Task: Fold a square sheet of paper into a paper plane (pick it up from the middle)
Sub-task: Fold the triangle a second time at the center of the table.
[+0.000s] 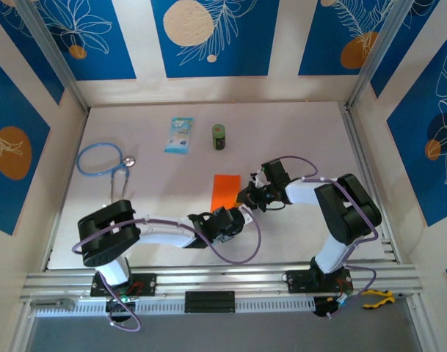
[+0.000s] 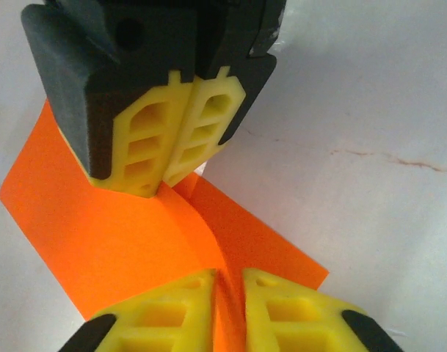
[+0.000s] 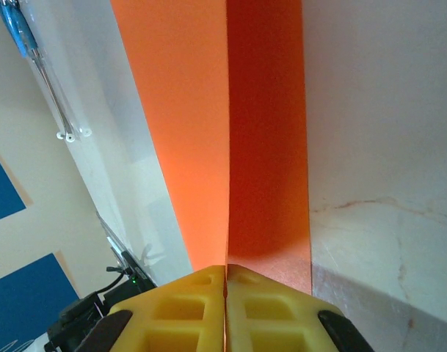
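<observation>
The room had blue walls [image 1: 216, 37] with white leaves and orange dots, and a big pale desk [image 1: 296, 132] lay between them. Two arms reached in from the near edge, the left arm [image 1: 157, 235] and the right arm [image 1: 340, 209], and they met near the middle of the desk. A blue stethoscope [image 1: 102, 158] lay far off on the left side.

The square sheet of paper [image 1: 225, 189], bright orange, sat in the middle of the desk, right where the arms met. It was bent up along its middle like a little tent, with one sharp line running down it. The right jaws were pressed together and pinched that line. The left jaws were almost closed and looked to pinch the same raised line from the other end.

A light-blue packet [image 1: 179, 136] and a small green can [image 1: 219, 136] sat at the back, well apart from the paper.

I think only the first middle fold was being made. The pointed nose and the wings were not yet folded, so most of the paper plane was left to do.
</observation>
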Robot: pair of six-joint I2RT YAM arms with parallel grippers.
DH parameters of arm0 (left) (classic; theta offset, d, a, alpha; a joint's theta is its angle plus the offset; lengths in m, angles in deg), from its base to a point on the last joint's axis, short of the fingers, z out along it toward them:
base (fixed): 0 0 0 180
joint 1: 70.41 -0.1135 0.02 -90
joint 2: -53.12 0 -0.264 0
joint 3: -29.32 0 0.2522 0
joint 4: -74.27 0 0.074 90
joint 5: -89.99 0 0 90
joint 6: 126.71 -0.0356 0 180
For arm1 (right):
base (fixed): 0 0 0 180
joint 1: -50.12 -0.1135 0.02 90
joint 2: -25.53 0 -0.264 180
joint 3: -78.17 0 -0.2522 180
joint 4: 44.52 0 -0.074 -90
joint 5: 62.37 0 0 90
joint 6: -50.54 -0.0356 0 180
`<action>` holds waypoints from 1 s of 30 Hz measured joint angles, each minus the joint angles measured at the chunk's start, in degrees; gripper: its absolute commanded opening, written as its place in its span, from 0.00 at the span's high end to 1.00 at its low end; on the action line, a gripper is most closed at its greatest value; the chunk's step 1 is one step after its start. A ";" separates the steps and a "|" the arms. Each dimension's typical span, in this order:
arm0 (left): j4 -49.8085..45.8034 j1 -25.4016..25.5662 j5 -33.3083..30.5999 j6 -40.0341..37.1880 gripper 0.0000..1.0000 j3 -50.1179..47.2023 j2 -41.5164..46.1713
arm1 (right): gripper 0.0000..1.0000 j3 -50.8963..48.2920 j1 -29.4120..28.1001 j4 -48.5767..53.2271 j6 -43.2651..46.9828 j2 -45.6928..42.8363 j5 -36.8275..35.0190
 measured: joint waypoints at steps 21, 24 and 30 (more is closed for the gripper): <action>-1.86 -10.16 22.62 19.89 1.00 0.42 3.91 | 0.72 -9.92 6.38 4.55 0.31 -18.91 -10.14; -1.31 -11.98 28.20 23.02 1.00 0.55 3.91 | 0.72 -13.20 6.36 4.55 0.76 -24.90 -13.25; 0.87 -14.19 36.48 28.17 1.00 0.92 3.87 | 0.76 -19.15 6.36 5.64 2.56 -37.44 -16.81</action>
